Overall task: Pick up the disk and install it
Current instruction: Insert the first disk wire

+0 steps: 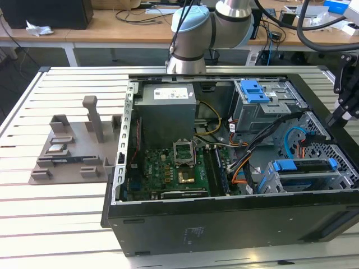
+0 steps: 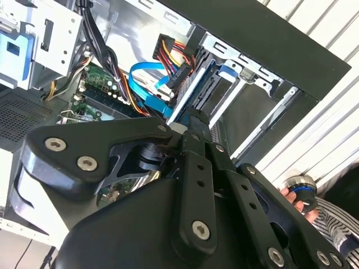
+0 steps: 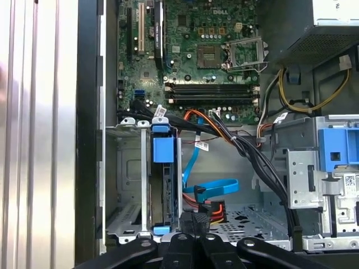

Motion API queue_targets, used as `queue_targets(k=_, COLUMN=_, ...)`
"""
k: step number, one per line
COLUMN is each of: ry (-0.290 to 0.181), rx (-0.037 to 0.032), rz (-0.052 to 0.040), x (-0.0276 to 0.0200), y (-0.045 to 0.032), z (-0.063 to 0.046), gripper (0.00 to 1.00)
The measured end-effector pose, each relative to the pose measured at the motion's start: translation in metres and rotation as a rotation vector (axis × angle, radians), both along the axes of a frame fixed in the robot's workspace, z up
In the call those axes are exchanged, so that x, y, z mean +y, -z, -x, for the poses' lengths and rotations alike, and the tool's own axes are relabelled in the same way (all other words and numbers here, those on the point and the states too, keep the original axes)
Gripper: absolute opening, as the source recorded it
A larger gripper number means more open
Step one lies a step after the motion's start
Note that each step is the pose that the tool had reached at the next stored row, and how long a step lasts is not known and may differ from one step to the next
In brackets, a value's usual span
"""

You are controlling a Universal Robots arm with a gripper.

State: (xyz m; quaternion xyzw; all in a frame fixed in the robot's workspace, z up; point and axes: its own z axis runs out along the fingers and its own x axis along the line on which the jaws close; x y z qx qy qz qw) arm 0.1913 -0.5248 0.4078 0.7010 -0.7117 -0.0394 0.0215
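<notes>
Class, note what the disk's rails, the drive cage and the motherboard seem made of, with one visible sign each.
Disk: rails bright blue and smooth, likely moulded plastic.
Drive cage: bare grey sheet metal, folded and punched.
Motherboard: green matte board, probably laminate, carrying soldered parts.

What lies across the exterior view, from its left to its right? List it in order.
Grey fixture → green motherboard → the disk with its blue rails, inside the computer case → gripper, at the exterior view's right edge.
</notes>
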Motion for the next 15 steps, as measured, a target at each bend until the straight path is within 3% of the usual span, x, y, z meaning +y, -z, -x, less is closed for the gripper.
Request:
queue_targets(k=8, ry=0.0, rx=-0.0001, rz=0.0032, x=0.0054, y=0.0067, z=-0.006, gripper=0.11)
queue_targets(k=12, ry=0.0, rx=0.0, rz=0.0076, x=0.0099, y=0.0175, z=-0.008, gripper=0.11)
queue_targets(k=14, ry=0.0, rx=0.0, rz=0.0136, x=0.0124, y=0.0207, z=-0.009, gripper=0.11)
queue_targets(k=15, ry=0.0, rx=0.0, rz=0.032, x=0.0174, y=0.0231, z=-0.009, gripper=0.11)
